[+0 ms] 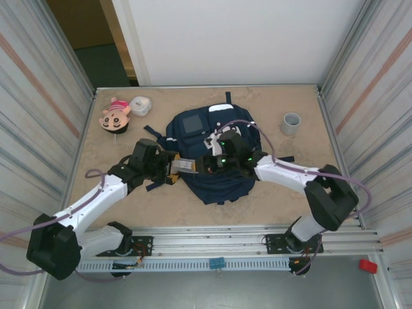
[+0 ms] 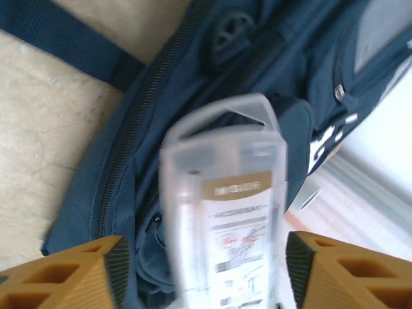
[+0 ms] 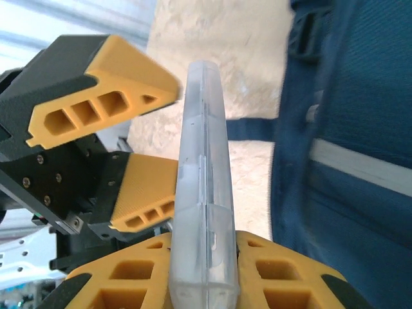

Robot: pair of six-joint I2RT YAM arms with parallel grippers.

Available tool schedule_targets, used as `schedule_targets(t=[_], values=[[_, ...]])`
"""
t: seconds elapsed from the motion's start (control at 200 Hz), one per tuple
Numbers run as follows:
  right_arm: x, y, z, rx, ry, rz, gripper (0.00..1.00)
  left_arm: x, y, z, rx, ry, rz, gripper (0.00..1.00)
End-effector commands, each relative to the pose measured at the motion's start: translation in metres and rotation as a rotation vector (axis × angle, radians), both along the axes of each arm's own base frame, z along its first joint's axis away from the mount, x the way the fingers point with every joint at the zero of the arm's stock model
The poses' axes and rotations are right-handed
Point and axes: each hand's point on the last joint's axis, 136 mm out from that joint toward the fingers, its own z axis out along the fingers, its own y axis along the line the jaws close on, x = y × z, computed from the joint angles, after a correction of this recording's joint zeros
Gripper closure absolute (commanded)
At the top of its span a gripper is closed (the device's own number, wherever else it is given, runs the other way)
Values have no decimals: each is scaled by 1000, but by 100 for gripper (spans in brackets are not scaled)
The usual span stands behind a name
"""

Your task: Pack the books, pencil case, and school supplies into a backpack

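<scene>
Left gripper (image 1: 170, 169): fingers spread, straddling the packet's width, apparently not touching | Clear packet (image 2: 225, 212): above backpack (image 1: 222, 183) near-left flank, long axis left-right between the grippers, tab end away from left wrist | Right gripper (image 3: 203, 252): pinched on packet's flat faces | Judgement: keep one firm grip, feed in narrow end first along the zip; opening not made out.
</scene>
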Motion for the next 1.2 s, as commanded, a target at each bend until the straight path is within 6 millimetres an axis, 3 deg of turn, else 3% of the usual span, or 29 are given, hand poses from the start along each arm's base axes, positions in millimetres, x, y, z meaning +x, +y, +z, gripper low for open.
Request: schedule_targets(t=[0.0, 0.13, 0.311, 0.576, 0.747, 0.862, 1.007, 1.198], values=[[14, -35, 42, 94, -51, -93, 84, 11, 7, 24, 168, -155, -90, 26], [24, -99, 60, 114, -45, -207, 84, 25, 1, 49, 336, -338, -256, 17], [33, -181, 71, 134, 0, -353, 85, 35, -12, 57, 590, -528, -538, 17], [37, -266, 60, 201, 107, -579, 87, 32, -73, 75, 872, -1008, -1068, 21], [32, -281, 54, 194, 129, -626, 87, 12, -121, 49, 1055, -1244, -1503, 18], [29, -281, 52, 182, 134, -634, 87, 12, -144, 26, 1114, -1294, -1659, 15], [26, -282, 45, 158, 150, -647, 87, 26, -168, 15, 1148, -1320, -1701, 11], [19, -281, 47, 149, 135, -650, 87, 47, -181, 4, 1215, -1314, -1674, 12]])
